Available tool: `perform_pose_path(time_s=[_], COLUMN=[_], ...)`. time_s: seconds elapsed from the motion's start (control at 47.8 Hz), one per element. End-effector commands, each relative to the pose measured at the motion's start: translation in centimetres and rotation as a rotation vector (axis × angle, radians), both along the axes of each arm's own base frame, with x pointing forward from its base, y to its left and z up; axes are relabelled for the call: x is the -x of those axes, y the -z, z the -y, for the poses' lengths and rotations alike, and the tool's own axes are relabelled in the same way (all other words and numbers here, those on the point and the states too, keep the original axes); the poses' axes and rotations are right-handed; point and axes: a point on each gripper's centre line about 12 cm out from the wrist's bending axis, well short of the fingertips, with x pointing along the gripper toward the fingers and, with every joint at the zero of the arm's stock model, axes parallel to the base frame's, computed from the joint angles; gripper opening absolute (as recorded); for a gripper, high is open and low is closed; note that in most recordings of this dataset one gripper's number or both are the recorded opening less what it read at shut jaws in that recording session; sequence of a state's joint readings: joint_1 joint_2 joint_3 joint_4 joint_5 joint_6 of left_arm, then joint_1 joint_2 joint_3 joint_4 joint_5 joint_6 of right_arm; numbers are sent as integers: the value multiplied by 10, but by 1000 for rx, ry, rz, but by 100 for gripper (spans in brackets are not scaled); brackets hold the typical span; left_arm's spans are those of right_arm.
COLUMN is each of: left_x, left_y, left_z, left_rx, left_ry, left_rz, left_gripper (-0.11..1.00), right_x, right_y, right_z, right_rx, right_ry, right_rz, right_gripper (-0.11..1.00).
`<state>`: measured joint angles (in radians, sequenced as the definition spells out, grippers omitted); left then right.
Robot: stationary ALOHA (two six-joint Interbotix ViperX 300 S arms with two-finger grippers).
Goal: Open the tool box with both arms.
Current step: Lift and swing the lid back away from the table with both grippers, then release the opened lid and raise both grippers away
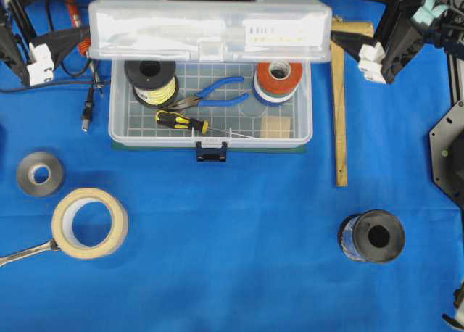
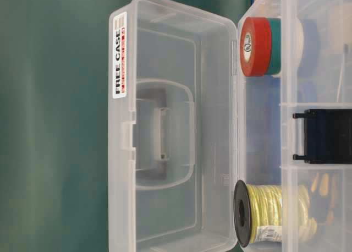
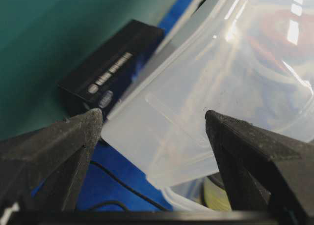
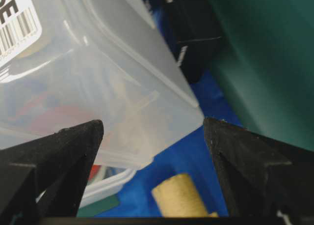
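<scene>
The tool box (image 1: 210, 118) sits at the far centre of the blue cloth (image 1: 232, 259), its clear lid (image 1: 210, 26) raised and standing open behind the base, with the dark blue latch (image 1: 211, 152) hanging at the front edge. Inside the base lie a yellow wire spool (image 1: 151, 82), blue-handled pliers (image 1: 214, 93), a black-and-yellow screwdriver (image 1: 183, 121) and a stack of red, green and white tape rolls (image 1: 278, 80). The left gripper (image 3: 153, 124) is spread wide and empty, its fingers (image 3: 59, 146) framing the lid's left end without touching it. The right gripper (image 4: 153, 126) is likewise spread wide and empty, just off the lid's right end, above the wooden mallet (image 1: 339, 104). Elsewhere on the cloth lie a grey tape roll (image 1: 40, 174), a masking tape roll (image 1: 90, 222), a wrench (image 1: 25, 252) and a black spool (image 1: 372, 236), all well apart from the box.
</scene>
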<state>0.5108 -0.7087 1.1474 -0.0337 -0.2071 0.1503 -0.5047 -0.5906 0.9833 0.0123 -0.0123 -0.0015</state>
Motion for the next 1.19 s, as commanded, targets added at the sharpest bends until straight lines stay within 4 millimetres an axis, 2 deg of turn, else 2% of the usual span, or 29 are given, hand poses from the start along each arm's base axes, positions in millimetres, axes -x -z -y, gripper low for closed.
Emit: perform_pose_path(time_s=[0.0, 0.272, 0.816, 1.171], left_x=[-5, -4, -23, -17], left_y=[-13, -12, -3, -4], left_z=[-5, -24, -61, -81], left_rx=[-37, -60, -58, -54], left_ry=[-5, -69, -131, -194], left_rz=[37, 35, -41, -47], left_gripper=[85, 85, 85, 85], right_x=[-7, -1, 2, 1], right_y=[-23, -20, -13, -8], right_z=[8, 26, 62, 87], right_rx=[33, 29, 12, 2], right_ry=[15, 81, 185, 240], right_rz=[71, 58, 25, -2], right_gripper=[85, 85, 85, 85])
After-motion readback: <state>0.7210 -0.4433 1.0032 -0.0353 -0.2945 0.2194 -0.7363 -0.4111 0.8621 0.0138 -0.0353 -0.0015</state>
